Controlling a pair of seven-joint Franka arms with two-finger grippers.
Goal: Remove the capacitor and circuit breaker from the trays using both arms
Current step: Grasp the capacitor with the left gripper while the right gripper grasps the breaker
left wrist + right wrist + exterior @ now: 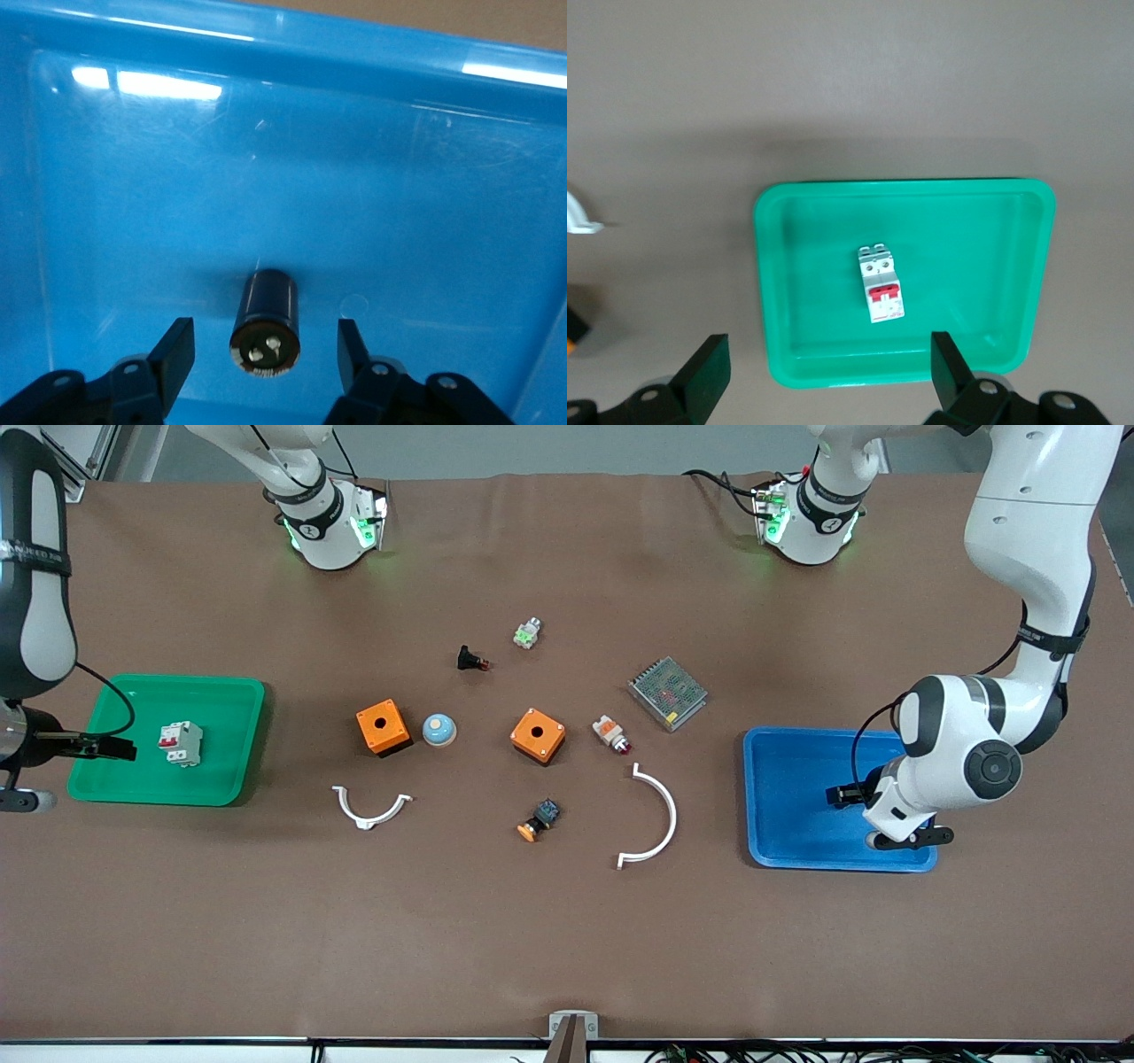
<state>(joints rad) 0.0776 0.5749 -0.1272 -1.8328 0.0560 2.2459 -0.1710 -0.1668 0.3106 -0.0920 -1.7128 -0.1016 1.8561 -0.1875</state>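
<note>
Left gripper: low inside the blue tray at the left arm's end of the table. Fingers spread, nothing between them touching. The capacitor stands upright on the tray floor, centred between the two fingertips with a clear gap to each; its end face with two pale terminals points toward the wrist camera. In the front view the arm's wrist hides the capacitor.

Right gripper: up in the air over the table, at the edge of the green tray that faces the table's end on the right arm's side. Fingers spread wide, holding nothing. The breaker lies flat on the tray floor, about mid-tray, below and ahead of the open fingertips, well apart from them. Red levers face up; white body free of the tray walls.

Between the two trays, none of it near either gripper: two orange boxes, a blue dome button just beside the first box, a black switch, a small green-lit part, a metal-mesh module, a white-and-orange part, a blue-bodied button with an orange cap, and two white curved brackets.
</note>
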